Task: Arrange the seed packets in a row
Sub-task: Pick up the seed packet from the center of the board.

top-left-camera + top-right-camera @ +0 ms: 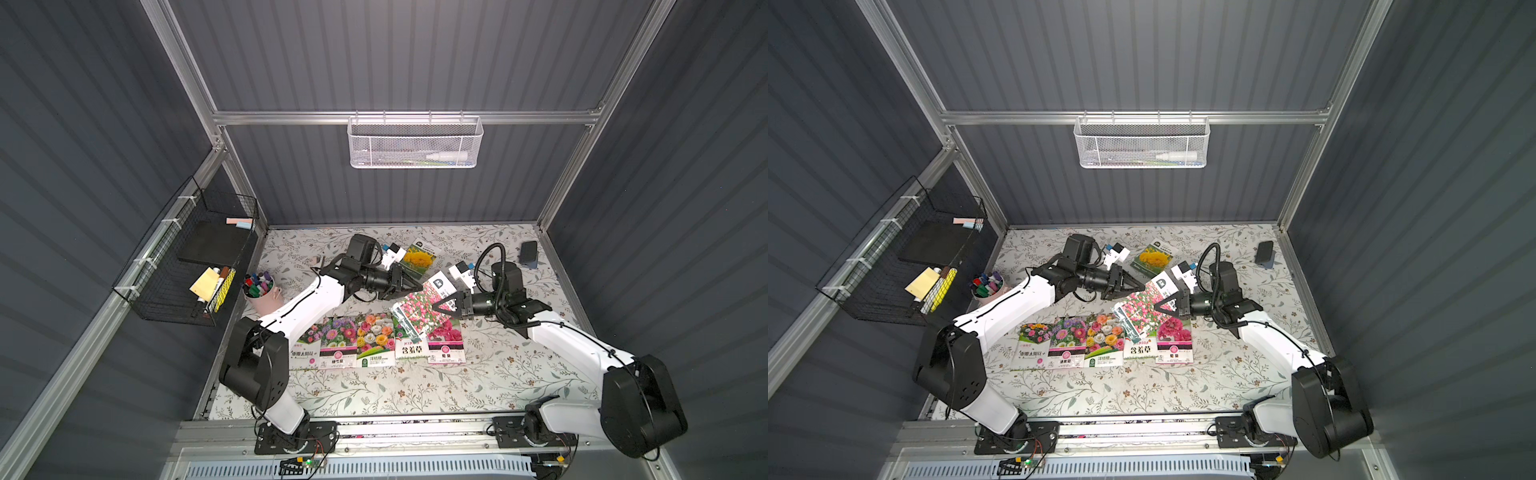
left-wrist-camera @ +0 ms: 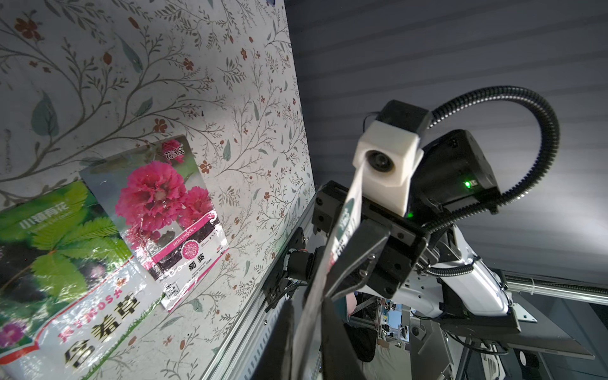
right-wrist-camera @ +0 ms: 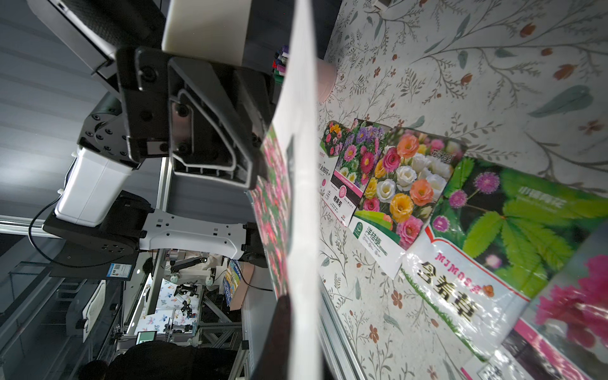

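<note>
Pink packet [image 1: 419,309] pinched in mid-air by both grippers, above the right end of the row [image 1: 376,338].
The left gripper [image 1: 417,286] and right gripper [image 1: 435,307] are each closed on an edge of it, tilted over the mimosa packet [image 1: 411,349]. Five packets lie side by side on the table [image 1: 478,374], and a yellow packet [image 1: 419,258] sits apart at the back. It is probably light, thin, glossy and floppy (likely to slip), so grip well in from an edge. The free spot seems to be past the hollyhock packet [image 1: 446,345]. The pen cup [image 1: 262,293] and black block [image 1: 528,252] stand clear; the arms crowd each other.
</note>
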`<state>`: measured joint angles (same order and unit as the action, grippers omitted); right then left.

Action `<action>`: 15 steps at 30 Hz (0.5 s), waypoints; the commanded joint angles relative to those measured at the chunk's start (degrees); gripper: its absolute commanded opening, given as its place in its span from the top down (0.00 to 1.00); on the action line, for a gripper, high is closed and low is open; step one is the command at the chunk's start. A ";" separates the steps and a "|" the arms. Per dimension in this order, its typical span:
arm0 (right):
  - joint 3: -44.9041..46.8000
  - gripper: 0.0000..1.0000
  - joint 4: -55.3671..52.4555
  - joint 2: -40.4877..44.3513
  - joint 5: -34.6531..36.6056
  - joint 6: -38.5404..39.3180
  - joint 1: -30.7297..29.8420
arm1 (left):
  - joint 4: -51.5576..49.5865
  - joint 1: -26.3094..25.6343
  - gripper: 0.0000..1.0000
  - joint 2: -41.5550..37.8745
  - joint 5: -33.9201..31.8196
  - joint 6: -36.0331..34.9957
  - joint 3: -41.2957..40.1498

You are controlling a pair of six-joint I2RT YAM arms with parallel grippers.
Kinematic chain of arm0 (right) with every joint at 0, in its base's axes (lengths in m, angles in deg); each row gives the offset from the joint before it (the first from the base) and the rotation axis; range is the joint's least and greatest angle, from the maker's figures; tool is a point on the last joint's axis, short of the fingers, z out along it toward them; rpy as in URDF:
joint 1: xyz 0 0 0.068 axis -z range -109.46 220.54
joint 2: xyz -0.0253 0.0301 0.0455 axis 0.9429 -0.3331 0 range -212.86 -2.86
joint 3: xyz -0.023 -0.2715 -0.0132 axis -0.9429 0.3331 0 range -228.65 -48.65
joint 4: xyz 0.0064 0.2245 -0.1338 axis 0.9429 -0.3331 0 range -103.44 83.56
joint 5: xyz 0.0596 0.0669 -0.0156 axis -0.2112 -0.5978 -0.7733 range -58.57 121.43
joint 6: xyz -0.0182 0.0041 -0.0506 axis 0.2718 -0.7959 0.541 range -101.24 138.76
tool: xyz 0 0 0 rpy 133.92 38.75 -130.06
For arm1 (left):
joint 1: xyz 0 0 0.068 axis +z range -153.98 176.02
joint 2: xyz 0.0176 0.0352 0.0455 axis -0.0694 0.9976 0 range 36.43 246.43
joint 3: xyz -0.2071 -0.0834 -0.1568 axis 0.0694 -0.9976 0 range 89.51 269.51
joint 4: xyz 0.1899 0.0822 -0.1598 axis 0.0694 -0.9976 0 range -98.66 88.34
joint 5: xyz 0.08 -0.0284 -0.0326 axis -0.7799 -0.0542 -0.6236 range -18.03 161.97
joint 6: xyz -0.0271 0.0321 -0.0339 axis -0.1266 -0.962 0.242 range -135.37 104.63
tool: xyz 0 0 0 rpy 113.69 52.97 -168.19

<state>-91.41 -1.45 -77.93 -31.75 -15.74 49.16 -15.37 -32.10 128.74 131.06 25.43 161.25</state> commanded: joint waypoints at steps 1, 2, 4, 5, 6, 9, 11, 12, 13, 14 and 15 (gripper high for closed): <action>-1.51 1.00 1.14 -1.45 -0.36 -0.20 -0.22 | -1.12 -0.08 0.89 -1.70 1.85 -1.17 -1.04; -1.74 1.00 1.16 -1.72 -0.37 -0.12 -0.23 | -1.03 -0.16 0.93 -1.78 2.05 -1.16 -1.17; -2.18 1.00 1.16 -2.23 -0.37 -0.19 -0.21 | -0.83 -0.26 1.00 -1.87 1.86 -1.34 -1.43; -2.40 0.90 1.11 -2.39 0.08 -0.21 -0.23 | -0.90 -0.31 1.00 -1.96 1.51 -1.59 -1.66; -2.54 0.86 1.07 -2.51 0.33 -0.22 -0.23 | -0.85 -0.40 1.00 -1.96 0.88 -1.68 -1.80; -2.93 0.57 1.01 -2.58 1.69 -0.90 -0.23 | -0.84 -0.71 1.00 -1.81 -1.41 -2.58 -2.46; -2.95 0.27 0.20 -2.48 3.69 -1.34 -0.19 | -1.14 -0.80 1.00 -1.95 -5.03 -3.53 -3.15; -3.03 0.15 -1.16 -2.41 5.53 -1.53 -0.10 | -1.56 -0.80 1.00 -2.07 -6.89 -4.18 -3.50; -2.84 0.11 -2.07 -2.37 6.94 -1.83 0.03 | -1.15 -0.80 1.00 -2.34 -9.68 -4.45 -4.28; -2.26 0.07 -1.72 -2.36 7.49 -2.45 0.03 | 0.28 -0.88 1.00 -2.55 -12.68 -4.15 -5.32; -1.63 0.02 -1.21 -2.37 8.03 -3.45 0.04 | 2.19 -0.97 1.00 -2.64 -15.17 -3.58 -6.22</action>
<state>-92.92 -1.86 -80.37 -27.01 -17.73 49.18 -15.07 -32.69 128.13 124.09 23.42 157.19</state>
